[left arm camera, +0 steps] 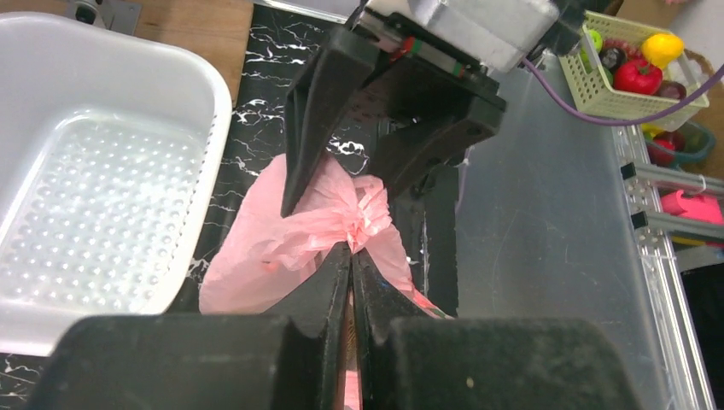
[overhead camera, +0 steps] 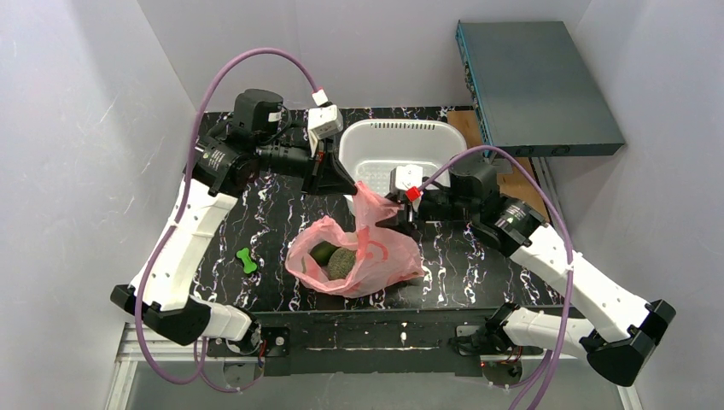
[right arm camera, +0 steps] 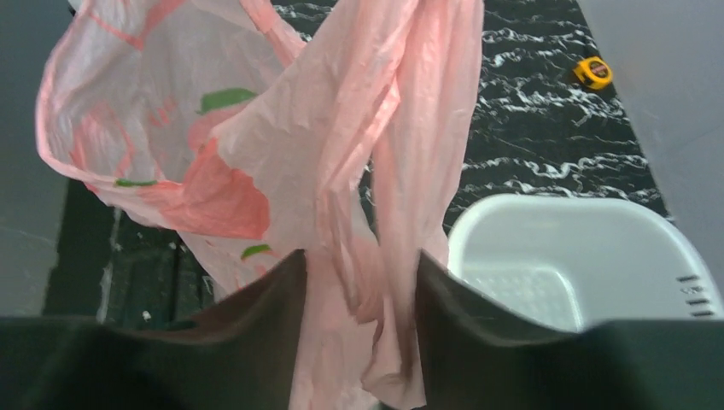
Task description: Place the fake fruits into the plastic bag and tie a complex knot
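Just in front of the white basket [overhead camera: 365,141], the plastic bag [overhead camera: 388,256] holds the fruits [overhead camera: 341,263]. The left tool [left arm camera: 351,256] pinches its neck; the right tool [right arm camera: 359,260] gapes around a strand that could slip, spoiling the knot.

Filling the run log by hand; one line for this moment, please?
left gripper: shut on plastic bag top | right gripper: open, bag strands between fingers | melon, avocado: inside bag | knot: cannot tell

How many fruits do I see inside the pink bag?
2. The avocado lies at the left of the bag, the melon beside it on the right. A third may be hidden under the plastic.
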